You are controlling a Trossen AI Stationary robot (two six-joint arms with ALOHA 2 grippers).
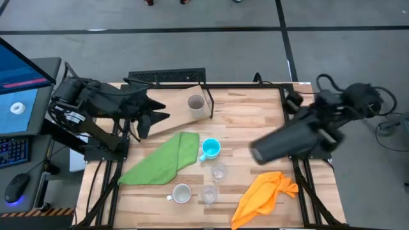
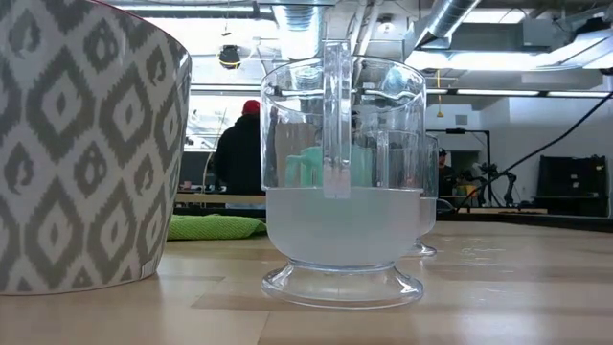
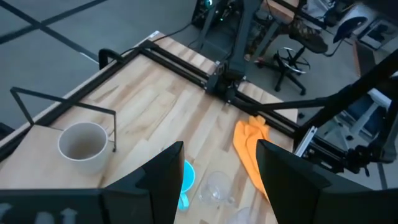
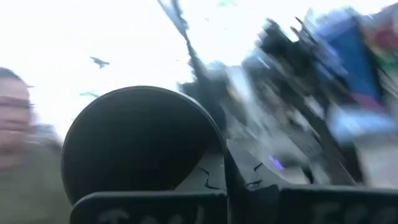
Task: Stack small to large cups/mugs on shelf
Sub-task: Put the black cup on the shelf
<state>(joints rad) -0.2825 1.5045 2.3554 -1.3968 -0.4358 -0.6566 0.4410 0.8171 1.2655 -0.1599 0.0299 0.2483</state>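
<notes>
High view. Left hand (image 1: 162, 111) spread open and empty, above the far left part of the surface (image 1: 249, 108). Just ahead of its fingertips, the grey-beige cup (image 1: 196, 104), upright on the pale shelf (image 1: 179, 96). Nearer than that hand and to its right: green cloth (image 1: 163, 160), blue mug (image 1: 211, 149), two clear glasses (image 1: 219, 171) (image 1: 209, 195), white mug (image 1: 181, 193). Right hand (image 1: 271, 147) raised over the right side, clenched around the black cup (image 1: 259, 152), which lies on its side with its end toward the blue mug. Orange cloth (image 1: 265, 195) below and nearer than that hand.

Low view. No hand visible. Patterned white mug (image 2: 86, 144) close at left, a clear glass (image 2: 343, 182) in the middle, the second glass (image 2: 428, 206) behind it, green cloth (image 2: 215, 226) farther back. A person (image 2: 241, 149) standing in the room beyond.

Left wrist view. Two dark fingers (image 3: 165, 177) well apart, nothing between them. Beyond them, the grey-beige cup (image 3: 82, 146) on the shelf (image 3: 37, 143), plus blue mug (image 3: 185, 180), two glasses (image 3: 217, 186) and orange cloth (image 3: 252, 146).

Right wrist view. Black cup (image 4: 134, 140) gripped in the right hand (image 4: 224, 199), seen end-on.
</notes>
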